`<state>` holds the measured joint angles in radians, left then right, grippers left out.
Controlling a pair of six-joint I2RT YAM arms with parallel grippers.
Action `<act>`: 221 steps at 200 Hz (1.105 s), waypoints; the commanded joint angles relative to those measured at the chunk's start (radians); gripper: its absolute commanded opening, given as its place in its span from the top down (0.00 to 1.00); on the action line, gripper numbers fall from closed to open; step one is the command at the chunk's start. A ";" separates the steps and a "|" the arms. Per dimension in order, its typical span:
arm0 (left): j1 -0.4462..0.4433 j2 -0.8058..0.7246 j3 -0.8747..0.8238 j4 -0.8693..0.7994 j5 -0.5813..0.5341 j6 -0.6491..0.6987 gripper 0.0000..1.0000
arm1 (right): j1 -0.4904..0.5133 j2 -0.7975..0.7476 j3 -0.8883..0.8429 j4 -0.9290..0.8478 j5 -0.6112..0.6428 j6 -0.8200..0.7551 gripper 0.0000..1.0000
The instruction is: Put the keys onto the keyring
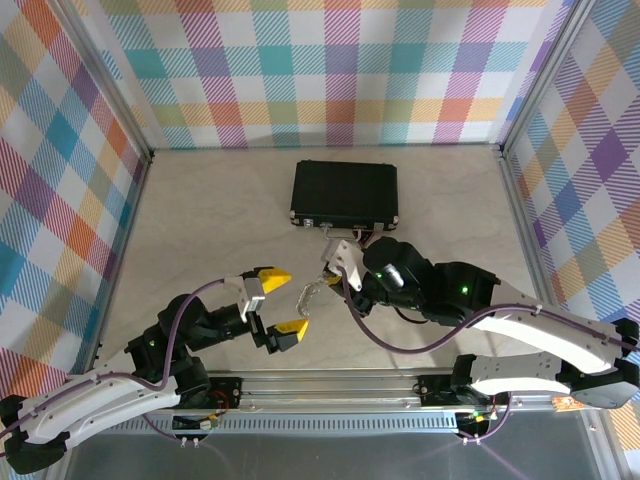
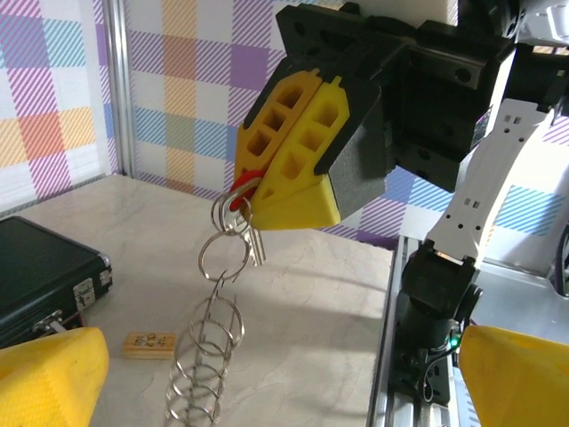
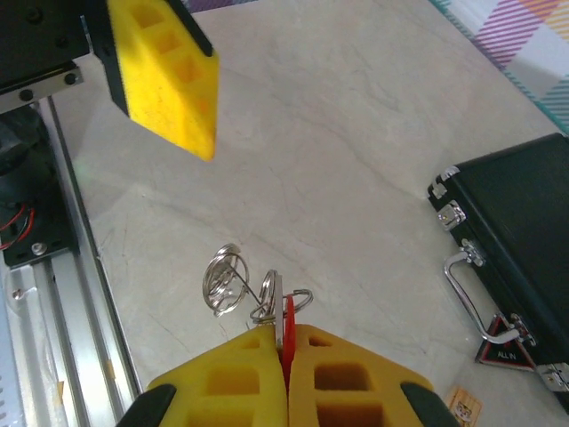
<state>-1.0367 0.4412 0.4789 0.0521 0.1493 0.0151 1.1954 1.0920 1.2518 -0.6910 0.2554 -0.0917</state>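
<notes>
Overhead and wrist views of the key-and-ring set-up. The right gripper was closed, its two yellow fingers pressed together on the red head of the key. The key's silver blade hung just beneath the fingertips among a few small wire rings. From these rings the keyring dangled downward as a string of grey metal loops; whether its lower end touched the table could not be told. The left gripper stood with its fingers spread wide and held nothing. The keyring hung just ahead of its open jaws and apart from them. A black case lay on the table beyond both grippers, its metal handle toward them. A small yellow-orange tag lay flat on the table near the case.
</notes>
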 commanded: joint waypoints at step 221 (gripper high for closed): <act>-0.002 -0.216 -0.026 -0.190 -0.293 -0.040 0.00 | -0.290 0.282 -0.049 0.337 -0.209 0.258 1.00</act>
<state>-1.0367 0.2470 0.4686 -0.1303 -0.1257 -0.0109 0.9150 1.3487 1.2003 -0.4553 0.0948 0.1341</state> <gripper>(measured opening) 0.998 0.051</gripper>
